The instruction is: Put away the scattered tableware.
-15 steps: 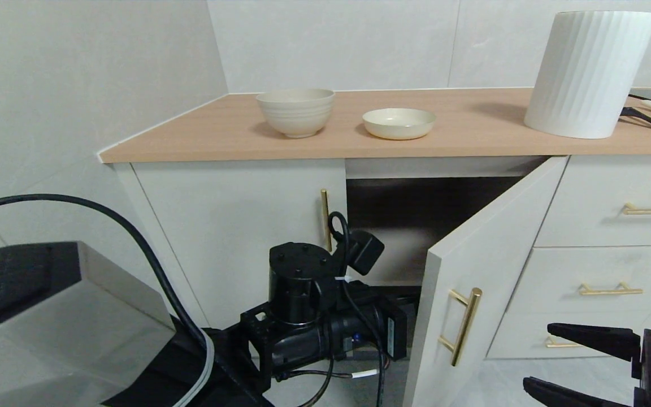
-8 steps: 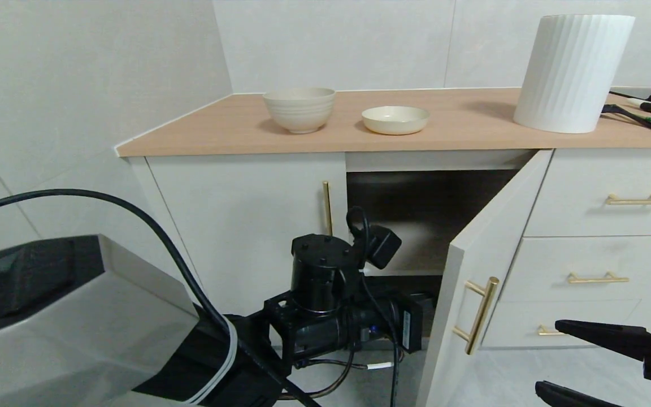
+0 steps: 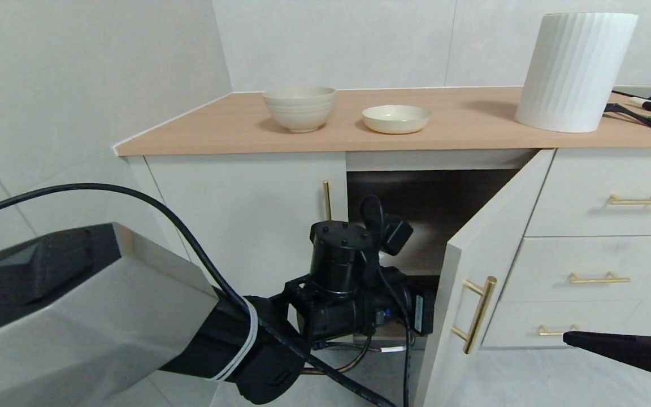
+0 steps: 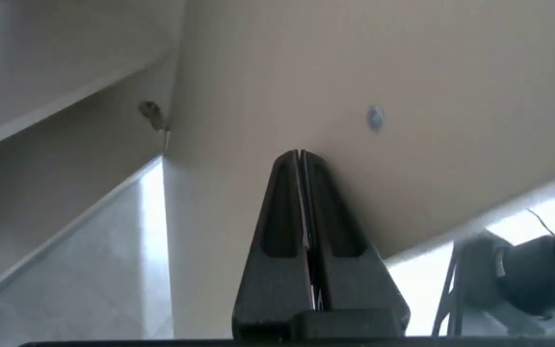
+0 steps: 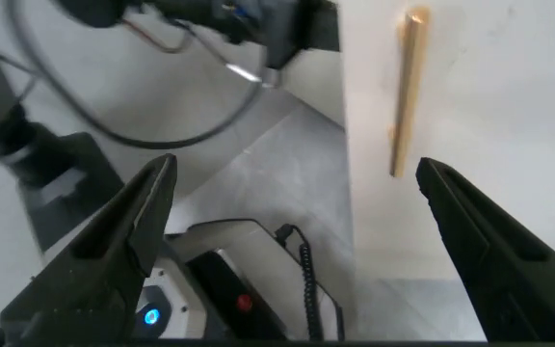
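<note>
Bowl (image 3: 299,107) and dish (image 3: 396,118) sit on the counter (image 3: 472,133), near each other but apart, bowl closer to the wall corner, neither in the cabinet (image 3: 433,220) yet. Left gripper (image 4: 300,169): fingers pressed together, nothing between them, tip right up against a pale panel (image 4: 432,87) with a screw (image 4: 375,118); can't tell if it's touching or which panel it is. From the head, the left wrist (image 3: 348,271) sits low in front of the cabinet opening and blocks whatever is behind it. Right gripper (image 5: 295,164): spread wide, empty, facing the door (image 3: 484,265) edge and its handle (image 5: 408,92), apart from both. In the head view one finger (image 3: 619,346) pokes in at the lower right and the rest is cut off by the frame. Door is swung open; cabinet interior is dark, so contents are unreadable. Ribbed white cylinder (image 3: 577,70) stands upright on the counter well to the right of the dish. Utensils (image 3: 647,110) lie beyond it, cropped at the edge and too small to identify. Drawers (image 3: 608,237) to the right are shut.
</note>
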`<state>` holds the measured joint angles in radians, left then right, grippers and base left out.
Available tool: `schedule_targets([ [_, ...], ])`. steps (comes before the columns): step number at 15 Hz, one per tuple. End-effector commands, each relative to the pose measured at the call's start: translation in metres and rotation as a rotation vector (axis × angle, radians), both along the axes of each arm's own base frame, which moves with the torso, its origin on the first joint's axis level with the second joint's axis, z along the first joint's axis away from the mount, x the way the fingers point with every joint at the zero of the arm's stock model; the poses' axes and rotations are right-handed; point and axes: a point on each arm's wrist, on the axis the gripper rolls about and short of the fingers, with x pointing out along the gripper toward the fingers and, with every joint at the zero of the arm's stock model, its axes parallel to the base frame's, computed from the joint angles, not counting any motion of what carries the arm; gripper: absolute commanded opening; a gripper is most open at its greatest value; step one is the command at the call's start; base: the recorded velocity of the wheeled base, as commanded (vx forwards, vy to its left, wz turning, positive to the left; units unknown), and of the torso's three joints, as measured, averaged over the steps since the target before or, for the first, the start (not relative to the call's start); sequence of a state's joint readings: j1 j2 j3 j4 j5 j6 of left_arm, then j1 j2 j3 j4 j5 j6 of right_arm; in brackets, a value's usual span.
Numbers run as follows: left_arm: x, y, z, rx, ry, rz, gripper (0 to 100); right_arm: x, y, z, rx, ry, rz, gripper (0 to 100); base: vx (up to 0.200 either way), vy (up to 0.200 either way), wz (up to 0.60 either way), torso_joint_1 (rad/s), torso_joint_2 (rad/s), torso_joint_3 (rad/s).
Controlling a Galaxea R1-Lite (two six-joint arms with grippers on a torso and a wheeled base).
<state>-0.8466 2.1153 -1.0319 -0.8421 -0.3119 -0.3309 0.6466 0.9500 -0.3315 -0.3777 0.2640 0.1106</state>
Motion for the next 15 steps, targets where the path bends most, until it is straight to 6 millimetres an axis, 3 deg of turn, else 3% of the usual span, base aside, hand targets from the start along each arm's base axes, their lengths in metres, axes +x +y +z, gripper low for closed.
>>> schedule_targets([
  [1,-0.016,-0.020,0.010,-0.023,-0.019,-0.061,0,-0.003,0.001,0.003,0.011,-0.015,0.025,100,0.000,0.000,0.00,0.000,0.00,0.000],
  [2,-0.031,-0.032,0.015,-0.032,-0.025,-0.107,0,-0.005,0.001,0.005,0.018,-0.021,0.039,100,0.000,0.000,0.00,0.000,0.00,0.000],
  [3,-0.075,-0.055,0.027,-0.059,-0.040,-0.231,0,-0.011,0.000,0.013,0.058,-0.047,0.093,100,0.000,0.000,0.00,0.000,0.00,0.000],
  [4,-0.099,-0.061,0.038,-0.083,-0.054,-0.289,0,-0.014,-0.002,0.021,0.118,-0.035,0.144,100,0.000,0.000,0.00,0.000,0.00,0.000],
  [5,-0.101,-0.059,0.043,-0.090,-0.060,-0.291,0,-0.019,-0.004,0.028,0.165,-0.029,0.174,100,0.000,0.000,0.00,0.000,0.00,0.000],
  [6,-0.088,-0.048,0.043,-0.084,-0.060,-0.237,0,-0.020,-0.005,0.031,0.180,-0.034,0.186,100,0.000,0.000,0.00,0.000,0.00,0.000],
  [7,-0.067,-0.027,0.042,-0.068,-0.056,-0.152,0,-0.019,-0.004,0.031,0.176,-0.029,0.187,100,0.000,0.000,0.00,0.000,0.00,0.000],
  [10,-0.029,0.028,0.039,-0.052,-0.053,0.021,0,-0.010,0.003,0.025,0.143,0.019,0.177,100,0.000,0.000,0.00,0.000,0.00,0.000],
  [12,-0.018,0.061,0.043,-0.064,-0.071,0.108,0,0.002,0.012,0.028,0.128,0.042,0.166,100,0.000,0.000,0.00,0.000,0.00,0.000],
  [14,-0.015,0.113,0.065,-0.096,-0.131,0.262,0,0.057,0.029,0.046,0.100,0.056,-0.025,100,0.000,0.000,0.00,0.000,0.00,0.000],
  [15,-0.017,0.133,0.076,-0.114,-0.156,0.311,0,0.074,0.039,0.055,0.103,0.052,-0.029,100,0.000,0.000,0.00,0.000,0.00,0.000],
])
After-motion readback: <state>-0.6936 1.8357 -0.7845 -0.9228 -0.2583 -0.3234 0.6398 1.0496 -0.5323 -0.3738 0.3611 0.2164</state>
